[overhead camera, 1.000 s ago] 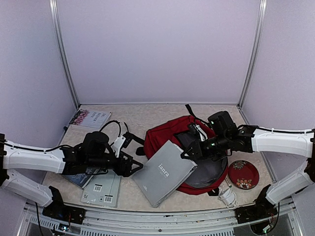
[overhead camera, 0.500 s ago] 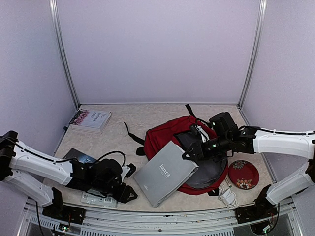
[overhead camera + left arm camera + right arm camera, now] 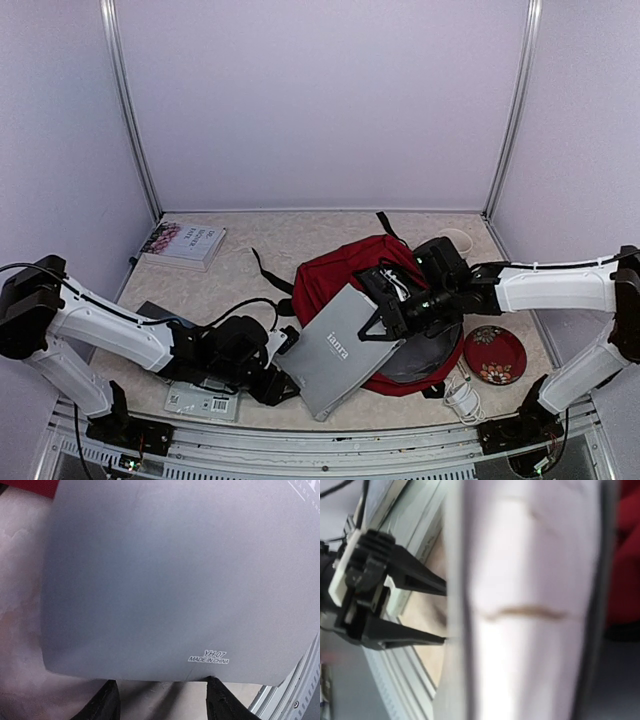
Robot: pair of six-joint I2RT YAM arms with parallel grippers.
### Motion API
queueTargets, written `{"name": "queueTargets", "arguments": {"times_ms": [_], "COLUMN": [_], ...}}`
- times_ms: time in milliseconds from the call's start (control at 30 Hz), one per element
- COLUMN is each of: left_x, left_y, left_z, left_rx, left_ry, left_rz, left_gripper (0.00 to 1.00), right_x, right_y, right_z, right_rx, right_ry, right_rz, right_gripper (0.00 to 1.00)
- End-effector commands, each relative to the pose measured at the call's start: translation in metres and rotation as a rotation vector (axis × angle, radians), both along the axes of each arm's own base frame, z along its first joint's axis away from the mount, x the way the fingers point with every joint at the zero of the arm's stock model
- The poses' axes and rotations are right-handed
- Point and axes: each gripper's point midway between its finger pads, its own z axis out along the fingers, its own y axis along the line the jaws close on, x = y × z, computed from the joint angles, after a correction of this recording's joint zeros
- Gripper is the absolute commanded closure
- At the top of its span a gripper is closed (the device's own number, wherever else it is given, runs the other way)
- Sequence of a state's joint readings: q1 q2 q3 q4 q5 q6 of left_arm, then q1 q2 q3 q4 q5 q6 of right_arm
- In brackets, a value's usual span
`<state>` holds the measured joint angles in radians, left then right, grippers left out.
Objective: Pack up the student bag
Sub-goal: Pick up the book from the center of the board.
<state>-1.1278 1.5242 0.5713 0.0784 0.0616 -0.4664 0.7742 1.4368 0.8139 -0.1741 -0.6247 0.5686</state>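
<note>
The student bag (image 3: 337, 268) lies open in the middle right of the table, dark red with a grey lining. A grey laptop sleeve (image 3: 335, 350) printed "ianra" rests slanted, its far end over the bag's opening. My left gripper (image 3: 284, 373) is at the sleeve's near-left corner. In the left wrist view it (image 3: 162, 687) is open, and its black fingertips (image 3: 107, 700) meet the sleeve's (image 3: 175, 580) near edge. My right gripper (image 3: 385, 318) is over the sleeve's far right edge. The right wrist view is a blur of that edge (image 3: 530, 610), and its own fingers do not show.
A red patterned plate (image 3: 495, 353) and a coiled white cable (image 3: 462, 398) lie right of the bag. A book (image 3: 183, 243) sits at the back left. A white sheet with barcodes (image 3: 205, 400) and a dark notebook (image 3: 160, 315) lie under my left arm.
My left gripper has come down from beside the sleeve's left side to the sleeve's near-left corner. My right gripper has slid a little left and down along the sleeve's far edge.
</note>
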Motion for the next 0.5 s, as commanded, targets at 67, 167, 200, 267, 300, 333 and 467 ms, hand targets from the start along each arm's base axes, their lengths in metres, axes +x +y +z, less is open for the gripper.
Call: {"name": "queueTargets", "arguments": {"times_ms": [67, 167, 200, 267, 300, 333, 467], "left_x": [0.006, 0.018, 0.023, 0.036, 0.041, 0.047, 0.073], "left_y": [0.016, 0.012, 0.011, 0.007, 0.005, 0.002, -0.034], "left_z": [0.018, 0.065, 0.082, 0.117, 0.132, 0.143, 0.160], "left_rx": [0.025, -0.038, -0.050, -0.064, -0.066, -0.069, -0.170], "left_ry": [-0.055, -0.171, -0.218, -0.319, -0.360, -0.390, -0.301], "left_rz": [0.038, 0.056, 0.061, 0.058, 0.054, 0.044, -0.114], "left_gripper": [0.42, 0.41, 0.40, 0.37, 0.34, 0.31, 0.18], "right_x": [0.003, 0.008, 0.010, 0.011, 0.011, 0.010, 0.008], "right_y": [0.002, -0.007, -0.013, -0.028, -0.038, -0.048, -0.119], "right_z": [0.051, 0.096, 0.112, 0.149, 0.166, 0.182, 0.226], "right_rx": [0.036, 0.087, 0.100, 0.150, 0.177, 0.200, 0.181], "right_ry": [-0.100, -0.175, -0.204, -0.263, -0.288, -0.316, -0.408], "right_rz": [-0.003, -0.079, -0.113, -0.182, -0.221, -0.261, -0.551], "right_gripper": [0.79, 0.81, 0.83, 0.84, 0.84, 0.84, 0.87]}}
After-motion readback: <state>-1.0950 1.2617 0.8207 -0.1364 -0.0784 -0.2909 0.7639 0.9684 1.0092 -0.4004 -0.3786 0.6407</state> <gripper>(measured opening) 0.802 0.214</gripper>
